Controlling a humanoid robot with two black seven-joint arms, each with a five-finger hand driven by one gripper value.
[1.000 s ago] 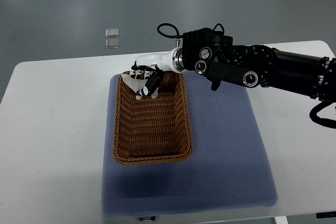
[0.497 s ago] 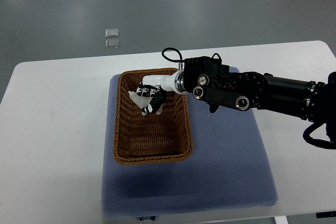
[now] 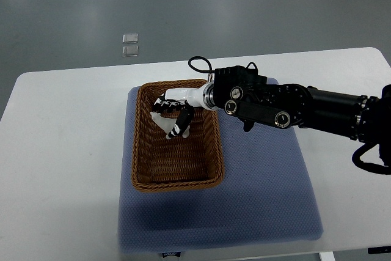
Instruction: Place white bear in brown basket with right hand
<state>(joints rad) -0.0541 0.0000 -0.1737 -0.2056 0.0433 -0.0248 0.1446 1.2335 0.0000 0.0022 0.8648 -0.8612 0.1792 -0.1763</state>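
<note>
We have one camera, set high on our own side and tilted steeply down, far enough back to take in the whole white table (image 3: 67, 145) and grey floor (image 3: 183, 10) beyond. The right hand (image 3: 174, 114) sits near centre, its arm entering from the right edge.

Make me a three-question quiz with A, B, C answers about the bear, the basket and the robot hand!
1. Where is the white bear?
A. Over the brown basket
B. On the bare table
C. On the floor

2. What colour is the mat under the basket?
A. Red
B. Blue
C. Green

3. What is the right hand doing?
A. Resting, holding nothing
B. Gripping the bear
C. Lifting the basket

Answers: 1 A, the bear shows within the basket's rim. 2 B, the mat looks blue. 3 B, the fingers curl around the bear.
</note>
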